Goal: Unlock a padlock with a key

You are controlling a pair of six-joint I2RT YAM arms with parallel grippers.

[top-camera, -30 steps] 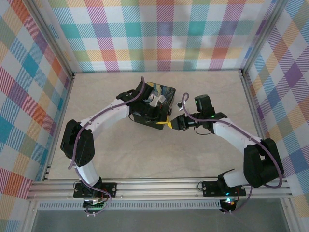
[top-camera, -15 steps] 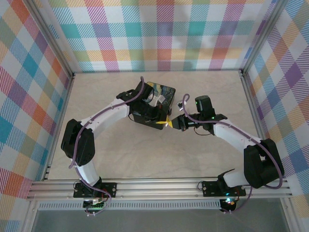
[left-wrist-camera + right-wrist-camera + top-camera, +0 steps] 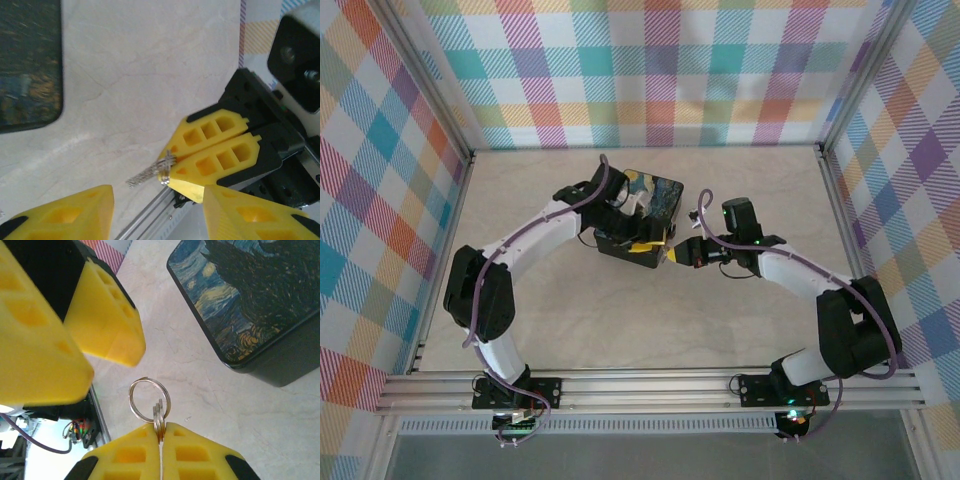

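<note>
A pale, marbled beige table (image 3: 740,330) fills the middle of the frame. A black-sided box (image 3: 665,195) with a starry-night lid rests flat on it, just above centre.

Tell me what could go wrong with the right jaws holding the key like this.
The right jaws pinch the key at their very tips, its ring dangling free, so it could twist or slip under load. The left jaws stand open close beside them; the two pairs might collide.
</note>
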